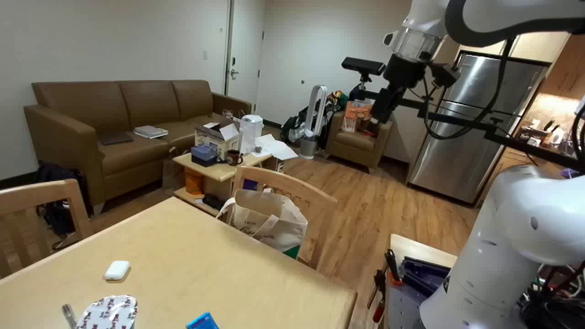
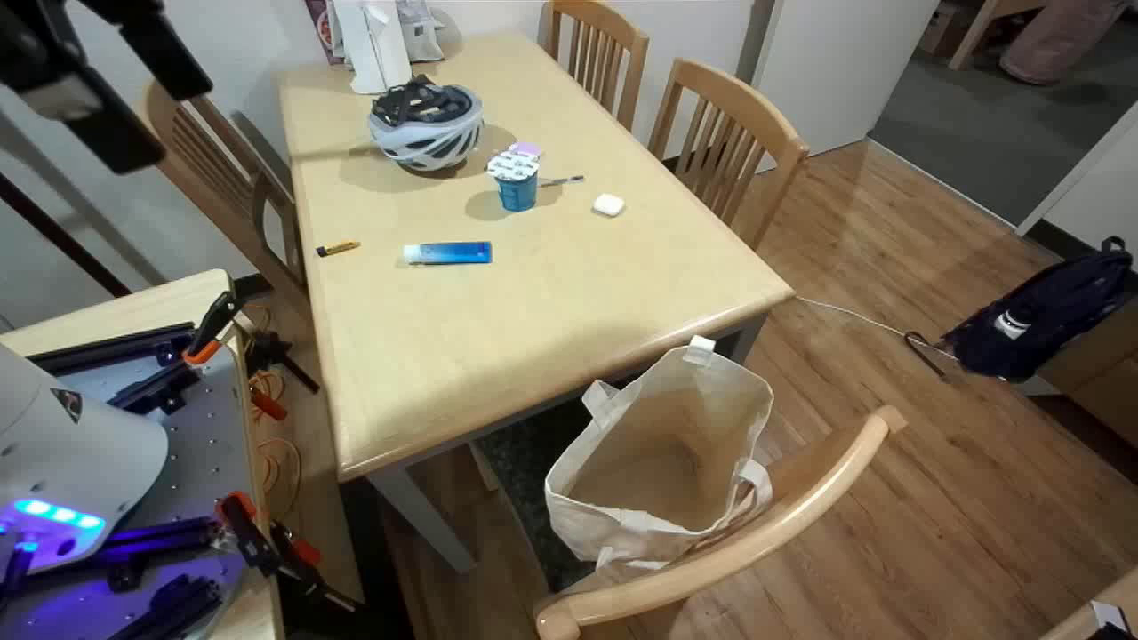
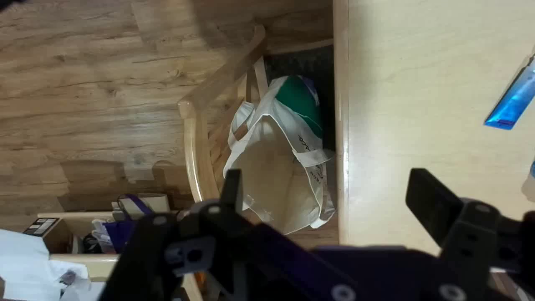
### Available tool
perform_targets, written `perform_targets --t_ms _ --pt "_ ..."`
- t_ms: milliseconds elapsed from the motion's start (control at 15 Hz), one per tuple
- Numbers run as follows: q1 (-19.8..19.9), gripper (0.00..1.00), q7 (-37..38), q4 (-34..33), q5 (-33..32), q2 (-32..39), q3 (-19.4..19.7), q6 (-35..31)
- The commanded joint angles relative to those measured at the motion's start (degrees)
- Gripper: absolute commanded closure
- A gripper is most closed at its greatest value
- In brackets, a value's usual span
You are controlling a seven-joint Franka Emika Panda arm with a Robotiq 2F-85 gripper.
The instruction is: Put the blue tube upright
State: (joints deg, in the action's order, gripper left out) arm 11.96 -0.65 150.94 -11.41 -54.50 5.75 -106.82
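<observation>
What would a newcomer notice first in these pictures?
Probably the cloth bag, gaping open between the table and a chair back in all three views. On the table in an exterior view, an upturned helmet sits beyond the blue tube, which lies flat. In the wrist view, the open end effector spans the lower part.

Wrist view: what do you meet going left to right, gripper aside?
White paper → purple item (can't tell what) → canvas tote bag → table edge → blue tube, cut off by the frame. Chair left out: it overlaps the bag.
</observation>
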Motion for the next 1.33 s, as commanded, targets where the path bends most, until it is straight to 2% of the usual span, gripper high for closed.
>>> perform_targets --t_ms 0,667,800,1000,1200,1267 --pt "-0.62 0.0 0.4 -0.18 -0.38 0.01 0.4 0.26" --pt "-0.62 0.0 0.4 -0.18 -0.38 0.01 0.42 0.25" --pt "-2.58 0.0 -0.46 1.97 1.06 1.04 1.69 -6.29" --pt "-7.76 0.0 -2.33 5.61 6.11 4.81 3.72 -21.29" --pt "-14.79 0.0 -5.17 9.87 13.36 9.89 5.67 -35.78" --pt "-18.24 0.0 -6.23 8.51 16.64 13.57 6.46 -39.23"
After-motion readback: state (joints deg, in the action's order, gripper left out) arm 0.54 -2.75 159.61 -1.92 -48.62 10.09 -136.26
